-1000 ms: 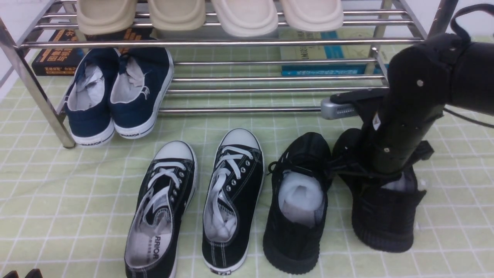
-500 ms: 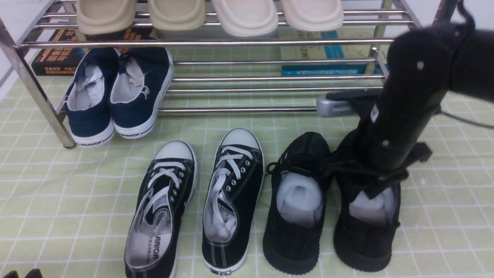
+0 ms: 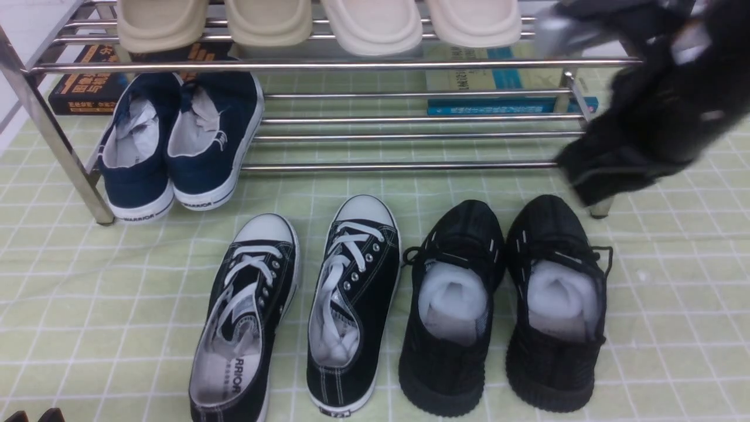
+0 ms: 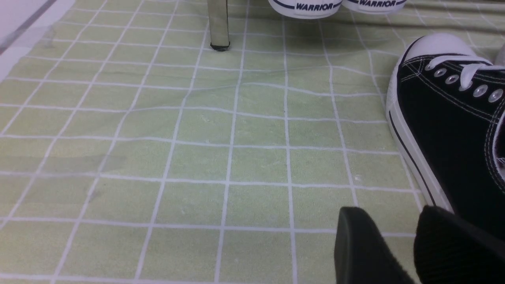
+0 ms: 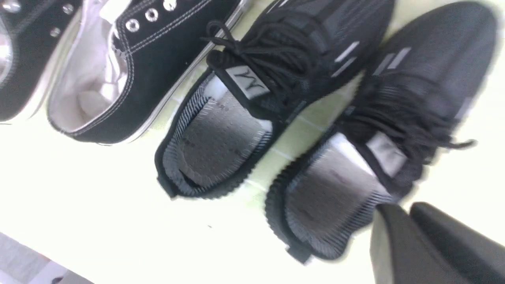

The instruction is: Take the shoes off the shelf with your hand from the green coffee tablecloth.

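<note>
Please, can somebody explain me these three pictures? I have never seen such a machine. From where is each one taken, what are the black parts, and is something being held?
This is a robot with two arms. One camera looks forward between them; one sits on each wrist.

On the pale green checked tablecloth stand the all-black knit sneakers stuffed with white paper, beside black canvas sneakers with white toe caps. Behind is a chrome tube shoe rack holding navy shoes and beige slippers.

The blurred black shape at the right is the right gripper, above the knit pair, fingers nearly together, holding nothing. The left gripper is low over the cloth, open and empty.
</note>
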Robot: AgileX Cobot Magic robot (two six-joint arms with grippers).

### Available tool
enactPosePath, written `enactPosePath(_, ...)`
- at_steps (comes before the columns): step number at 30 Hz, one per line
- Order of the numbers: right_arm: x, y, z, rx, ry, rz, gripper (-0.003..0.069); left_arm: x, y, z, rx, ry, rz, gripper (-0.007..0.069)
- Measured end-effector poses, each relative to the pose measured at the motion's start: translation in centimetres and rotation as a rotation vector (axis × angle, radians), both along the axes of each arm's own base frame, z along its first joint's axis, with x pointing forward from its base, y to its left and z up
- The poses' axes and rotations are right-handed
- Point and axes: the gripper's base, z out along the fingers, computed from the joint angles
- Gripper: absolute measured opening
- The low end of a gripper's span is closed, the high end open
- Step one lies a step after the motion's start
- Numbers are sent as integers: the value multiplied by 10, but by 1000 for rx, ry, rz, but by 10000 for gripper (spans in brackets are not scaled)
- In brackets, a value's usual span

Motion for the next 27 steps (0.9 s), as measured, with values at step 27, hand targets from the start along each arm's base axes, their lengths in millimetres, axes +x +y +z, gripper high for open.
enactPosePath(27, -148, -90, -81, 342, -676, -64, -8, 0, 0, 0, 2, 0, 0, 242)
